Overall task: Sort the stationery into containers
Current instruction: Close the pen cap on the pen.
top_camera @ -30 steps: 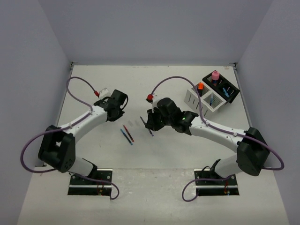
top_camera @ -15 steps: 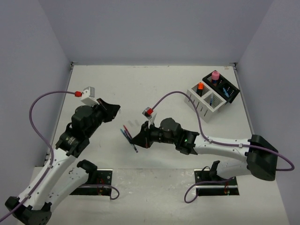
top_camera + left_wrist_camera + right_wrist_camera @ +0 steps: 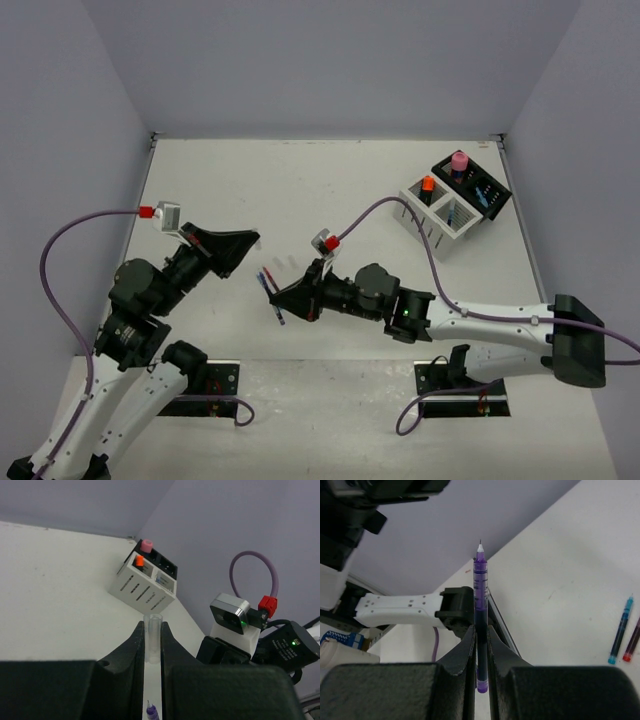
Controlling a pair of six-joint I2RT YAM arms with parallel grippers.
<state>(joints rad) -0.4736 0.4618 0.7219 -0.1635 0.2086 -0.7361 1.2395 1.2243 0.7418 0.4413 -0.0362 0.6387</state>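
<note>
Above the counter (image 3: 350, 180), the purple pen (image 3: 479, 590) is now lifted, pinched in the right claw (image 3: 480, 635), and brought toward the left claw (image 3: 152, 630), itself clamped on a clear cap (image 3: 153, 642); capping before sorting is suspected.

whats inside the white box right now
An orange-capped highlighter stands in one compartment of the white box; thin bluish pens show in the other. The walls hide their lower parts, so the count is unclear.
</note>
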